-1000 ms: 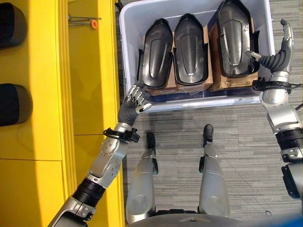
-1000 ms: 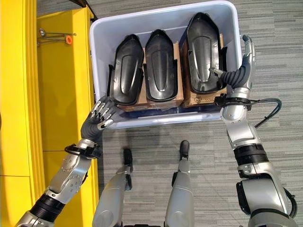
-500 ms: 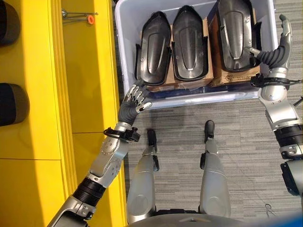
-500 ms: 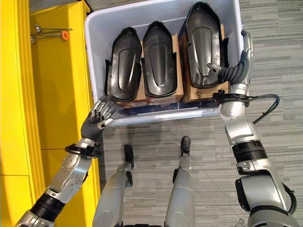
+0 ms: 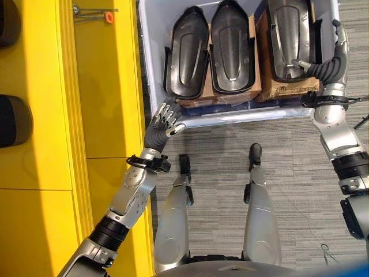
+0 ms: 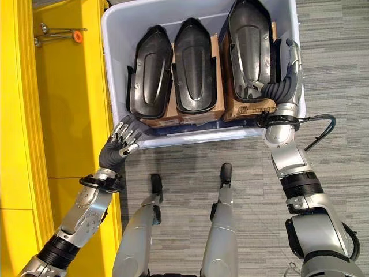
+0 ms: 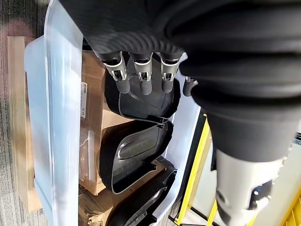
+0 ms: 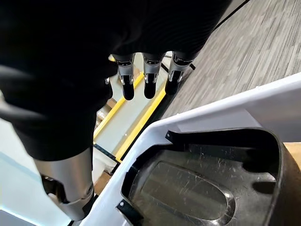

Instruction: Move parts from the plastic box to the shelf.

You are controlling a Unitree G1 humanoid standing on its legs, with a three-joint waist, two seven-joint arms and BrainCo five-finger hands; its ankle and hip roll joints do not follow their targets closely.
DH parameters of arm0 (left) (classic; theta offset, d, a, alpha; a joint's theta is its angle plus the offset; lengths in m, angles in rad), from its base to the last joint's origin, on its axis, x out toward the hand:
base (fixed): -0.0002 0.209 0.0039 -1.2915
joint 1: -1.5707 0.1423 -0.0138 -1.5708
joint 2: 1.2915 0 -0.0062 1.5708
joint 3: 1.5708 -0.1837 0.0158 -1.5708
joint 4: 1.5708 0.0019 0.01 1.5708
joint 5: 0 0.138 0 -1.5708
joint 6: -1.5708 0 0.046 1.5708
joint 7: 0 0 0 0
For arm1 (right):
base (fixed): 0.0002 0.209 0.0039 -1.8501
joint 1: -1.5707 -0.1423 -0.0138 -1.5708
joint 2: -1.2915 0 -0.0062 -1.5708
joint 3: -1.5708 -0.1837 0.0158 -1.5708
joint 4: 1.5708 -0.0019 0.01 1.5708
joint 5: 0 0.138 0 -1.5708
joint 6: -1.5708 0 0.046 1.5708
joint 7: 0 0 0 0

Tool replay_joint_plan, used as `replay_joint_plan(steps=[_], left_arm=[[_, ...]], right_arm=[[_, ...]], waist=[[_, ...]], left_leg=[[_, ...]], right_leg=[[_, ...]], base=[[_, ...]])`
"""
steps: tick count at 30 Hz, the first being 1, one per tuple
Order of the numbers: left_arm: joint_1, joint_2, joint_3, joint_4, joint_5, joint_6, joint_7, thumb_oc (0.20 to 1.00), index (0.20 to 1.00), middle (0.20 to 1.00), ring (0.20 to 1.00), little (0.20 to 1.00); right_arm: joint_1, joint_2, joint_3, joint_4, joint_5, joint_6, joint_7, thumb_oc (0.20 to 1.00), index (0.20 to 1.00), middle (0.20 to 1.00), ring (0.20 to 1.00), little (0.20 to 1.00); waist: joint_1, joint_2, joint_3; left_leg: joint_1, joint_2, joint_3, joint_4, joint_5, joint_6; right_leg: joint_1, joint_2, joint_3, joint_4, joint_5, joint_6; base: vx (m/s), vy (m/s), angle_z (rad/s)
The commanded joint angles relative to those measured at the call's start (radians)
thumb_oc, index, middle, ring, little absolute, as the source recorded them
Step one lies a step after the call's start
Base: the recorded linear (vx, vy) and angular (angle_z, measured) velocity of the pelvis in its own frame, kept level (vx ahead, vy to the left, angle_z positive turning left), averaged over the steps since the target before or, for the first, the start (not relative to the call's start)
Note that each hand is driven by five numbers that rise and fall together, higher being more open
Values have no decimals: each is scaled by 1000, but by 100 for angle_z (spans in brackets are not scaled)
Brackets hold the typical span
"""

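Barely starting: three black parts [image 6: 195,60] are sitting in the plastic box [image 6: 115,46] while both hands, left [image 5: 163,123] and right [image 6: 285,81], are hovering open, holding nothing.

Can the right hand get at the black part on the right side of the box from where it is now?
Probably yes. The right hand is open at the plastic box's right wall, its thumb already over the rightmost black part, which lies uncovered on its cardboard box.

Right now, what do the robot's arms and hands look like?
Both arms are silver-grey metal with black joint bands. The left hand and right hand have silver fingers with dark tips, and a dark ribbed cover over the back and wrist. Black cabling rings each wrist.
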Motion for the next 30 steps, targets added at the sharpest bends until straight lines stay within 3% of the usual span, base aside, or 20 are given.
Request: replay_joint_plan(steps=[1,30], left_arm=[[17,18,-4,-61,-6,-50,5,1000,1000,1000,1000,1000],[11,42,-23,-69,-23,-60,16,1000,1000,1000,1000,1000]], right_arm=[[-23,-21,16,-7,-32,-30,-8,1000,1000,1000,1000,1000],[-148,-72,52,248,115,-47,-33,1000,1000,1000,1000,1000]], waist=[[-1,-4,-43],[7,17,-19]], left_leg=[[-50,36,-39,-39,106,-9],[-105,30,-48,-23,100,-6]], right_leg=[[-63,-34,32,167,-49,18],[-115,-18,45,184,-63,11]], base=[[0,0,0],[0,0,0]])
